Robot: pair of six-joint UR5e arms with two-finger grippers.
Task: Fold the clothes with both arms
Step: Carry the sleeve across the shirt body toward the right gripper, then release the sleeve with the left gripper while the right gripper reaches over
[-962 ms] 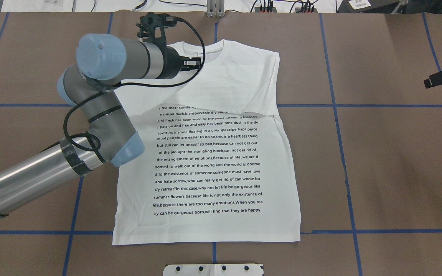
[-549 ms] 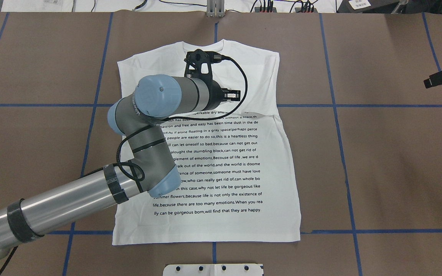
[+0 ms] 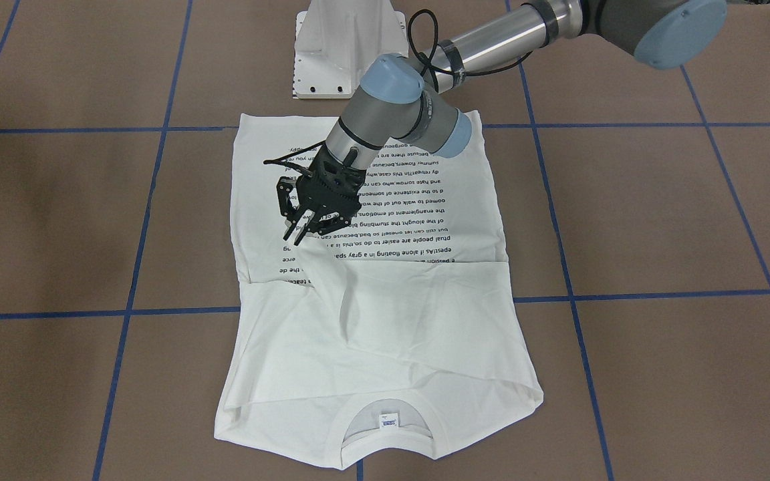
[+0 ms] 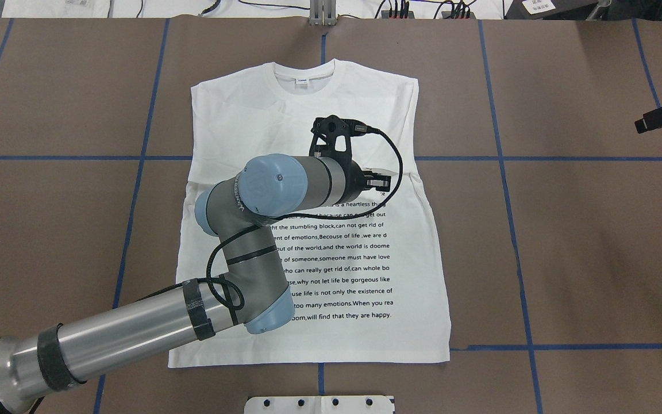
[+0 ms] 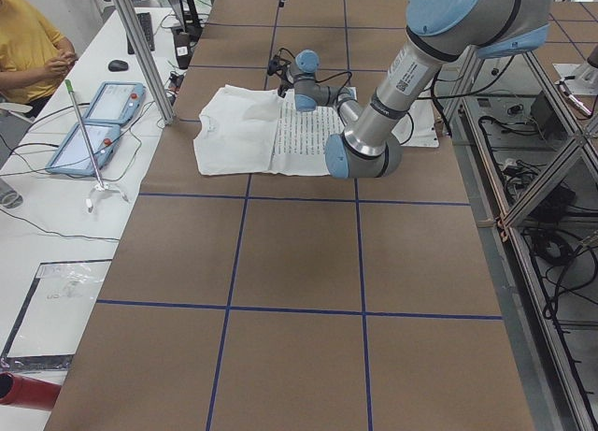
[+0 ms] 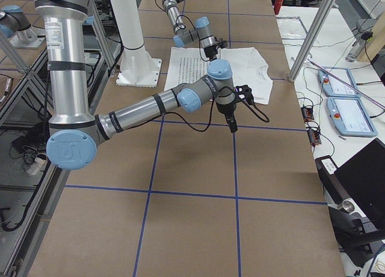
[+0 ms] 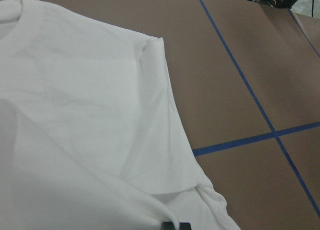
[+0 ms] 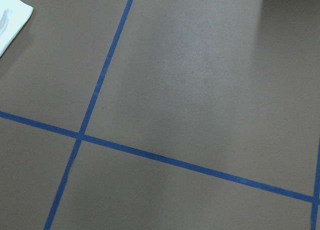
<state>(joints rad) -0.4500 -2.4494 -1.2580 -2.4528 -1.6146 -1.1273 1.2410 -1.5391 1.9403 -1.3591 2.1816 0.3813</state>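
The white shirt (image 4: 337, 259) lies flat on the brown table, printed text up and collar (image 4: 303, 75) away from the robot. Its sleeves are tucked in. A white flap lies folded across its chest (image 3: 392, 321). My left gripper (image 4: 378, 183) hovers low over the shirt's upper right part. It is shut on a peak of white fabric lifted from that flap (image 3: 293, 237). The left wrist view shows the shirt's shoulder (image 7: 100, 90) and dark fingertips (image 7: 175, 225) at the bottom edge. My right gripper (image 4: 642, 123) hangs over bare table far to the right, clear of the shirt. I cannot tell whether it is open or shut.
The table cover (image 4: 595, 230) is brown with a grid of blue tape lines. The robot's white pedestal (image 3: 345, 47) stands just behind the shirt's hem. In the exterior left view a seated person (image 5: 28, 48) and two tablets (image 5: 103, 113) are at a side table.
My left gripper has travelled right and toward the robot, from the shirt's left shoulder to past its middle, drawing the white fabric across the chest. The right arm has stayed still.
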